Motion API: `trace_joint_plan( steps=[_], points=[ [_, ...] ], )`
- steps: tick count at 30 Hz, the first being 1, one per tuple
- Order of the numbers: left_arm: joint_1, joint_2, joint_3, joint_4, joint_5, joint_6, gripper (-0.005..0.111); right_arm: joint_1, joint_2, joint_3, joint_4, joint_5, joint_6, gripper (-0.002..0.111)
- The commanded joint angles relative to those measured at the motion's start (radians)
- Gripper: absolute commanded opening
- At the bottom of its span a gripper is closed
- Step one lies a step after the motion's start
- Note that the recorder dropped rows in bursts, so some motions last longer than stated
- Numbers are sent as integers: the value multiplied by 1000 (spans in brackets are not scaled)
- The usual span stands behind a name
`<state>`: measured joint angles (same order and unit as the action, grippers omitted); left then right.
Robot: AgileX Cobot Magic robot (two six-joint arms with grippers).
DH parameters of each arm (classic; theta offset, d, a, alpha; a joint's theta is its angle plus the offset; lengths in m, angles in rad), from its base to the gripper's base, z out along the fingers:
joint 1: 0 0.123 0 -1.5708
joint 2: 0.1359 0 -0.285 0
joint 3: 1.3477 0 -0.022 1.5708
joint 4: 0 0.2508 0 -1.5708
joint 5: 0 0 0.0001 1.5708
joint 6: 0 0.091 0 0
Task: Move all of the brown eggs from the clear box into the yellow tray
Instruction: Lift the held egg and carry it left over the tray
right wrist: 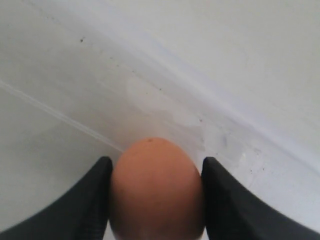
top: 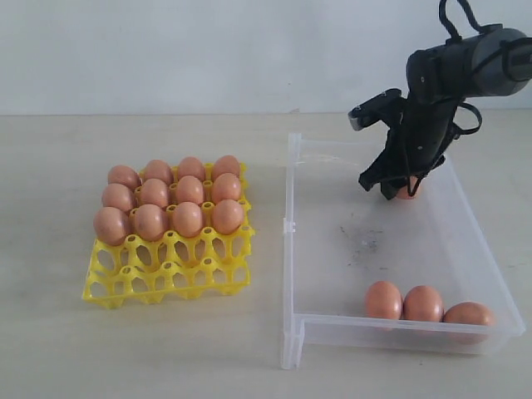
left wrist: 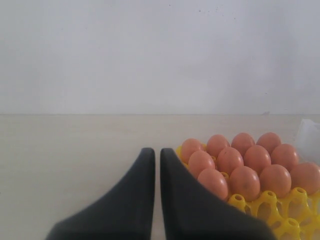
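My right gripper (top: pixel 397 188) reaches down into the far right part of the clear box (top: pixel 293 249) and is shut on a brown egg (right wrist: pixel 156 192), one finger (right wrist: pixel 97 200) pressed on each side. In the exterior view that egg (top: pixel 411 190) shows just behind the fingers, at the box floor. Three more brown eggs (top: pixel 423 303) lie in a row against the box's near wall. The yellow tray (top: pixel 166 283) stands left of the box with several brown eggs (top: pixel 170 204) filling its far rows; its near rows are bare. My left gripper (left wrist: pixel 154 152) is shut and empty, beside the tray (left wrist: pixel 280 215).
The box and tray rest on a pale tabletop (top: pixel 66 166) with a white wall behind. A narrow strip of table separates the tray from the box's left wall. Dark scuffs (top: pixel 363 241) mark the box floor.
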<state>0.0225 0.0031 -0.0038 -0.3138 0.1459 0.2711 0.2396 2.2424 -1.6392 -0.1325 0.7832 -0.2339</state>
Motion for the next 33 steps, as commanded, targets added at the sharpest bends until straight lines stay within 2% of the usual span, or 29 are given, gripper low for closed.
trace_joint_plan(
  steps=[1,6,7,14,22,26,29,33],
  points=[
    [2,-3,4,-5,-14,0,4,1,-23,18,132,-58,-24,0],
    [2,-3,4,-5,-14,0,4,1,-104,114,352,-278,-116,0],
    [2,-3,4,-5,-14,0,4,1,-147,174,398,-376,-140,0],
    [2,-3,4,-5,-14,0,4,10,-411,502,442,-775,-159,0],
    [2,-3,4,-5,-14,0,4,207,-550,627,419,-1034,-156,0],
    [2,-3,4,-5,-14,0,4,342,-553,648,266,-1155,-26,0],
    [2,-3,4,-5,-14,0,4,423,-553,676,12,-1305,197,0],
    [2,-3,4,-5,-14,0,4,475,-519,697,-332,-1624,464,0]
  ],
)
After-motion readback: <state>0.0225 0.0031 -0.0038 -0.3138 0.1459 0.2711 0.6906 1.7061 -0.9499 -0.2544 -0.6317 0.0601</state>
